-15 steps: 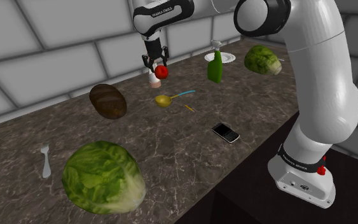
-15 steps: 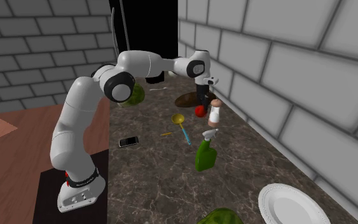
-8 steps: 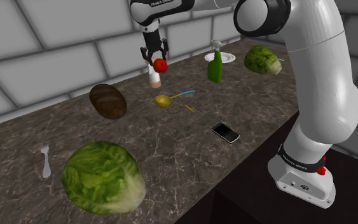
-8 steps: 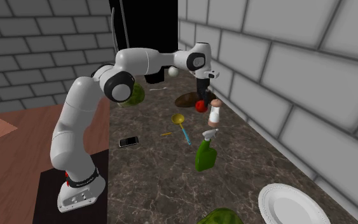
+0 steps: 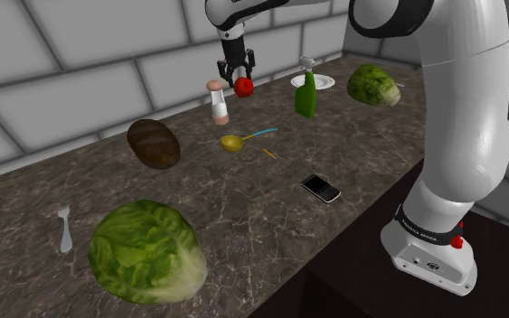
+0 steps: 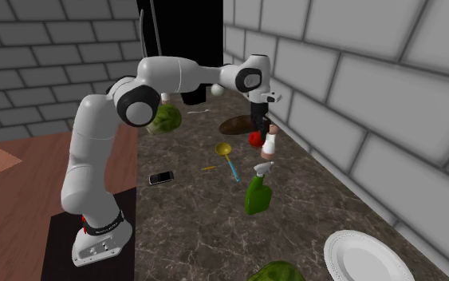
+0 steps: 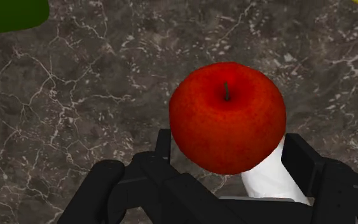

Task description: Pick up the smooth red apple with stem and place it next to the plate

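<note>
The tool (image 5: 240,78) is clamped on the red apple (image 5: 244,87), holding it above the table (image 5: 243,212) near its wall-side edge, just beside the shaker (image 5: 217,101). The white plate (image 5: 324,82) lies farther along that edge, beyond a green spray bottle (image 5: 306,96).

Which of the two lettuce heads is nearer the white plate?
The far lettuce beside the plate, past the green bottle; the other lettuce lies near the fork.
</note>
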Tool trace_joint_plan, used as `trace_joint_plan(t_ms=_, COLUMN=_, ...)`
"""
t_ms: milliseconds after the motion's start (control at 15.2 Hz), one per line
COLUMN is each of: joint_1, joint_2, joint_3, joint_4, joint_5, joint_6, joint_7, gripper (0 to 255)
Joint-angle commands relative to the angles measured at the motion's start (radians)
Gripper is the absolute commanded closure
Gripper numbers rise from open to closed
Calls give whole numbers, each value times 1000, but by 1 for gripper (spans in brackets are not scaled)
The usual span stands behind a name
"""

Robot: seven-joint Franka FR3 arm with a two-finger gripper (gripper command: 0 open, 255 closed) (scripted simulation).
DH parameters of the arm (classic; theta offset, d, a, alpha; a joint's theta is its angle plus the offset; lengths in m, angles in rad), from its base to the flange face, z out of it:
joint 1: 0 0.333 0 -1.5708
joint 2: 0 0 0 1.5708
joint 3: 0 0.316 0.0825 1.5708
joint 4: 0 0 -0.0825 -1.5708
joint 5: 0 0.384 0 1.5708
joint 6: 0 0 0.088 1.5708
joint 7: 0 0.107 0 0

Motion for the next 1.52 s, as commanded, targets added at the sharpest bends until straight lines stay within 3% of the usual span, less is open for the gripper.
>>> trace_joint_plan(t_ms=0, joint_1=-31, joint_2=-32, joint_3=-9, joint_4=-43, joint_5=6, joint_6=17, joint_7=-38, gripper=255)
trace_joint_plan(t_ms=726, joint_1=-196, joint_2=-131, joint_3=-74, joint_4=-195, joint_5=40, joint_6=99, joint_7=-260, gripper=255)
trace_joint_plan(t_ms=1452, joint_1=-355, joint_2=-112, joint_3=-146, joint_4=-172, joint_5=81, joint_6=123, joint_7=-497, gripper=255)
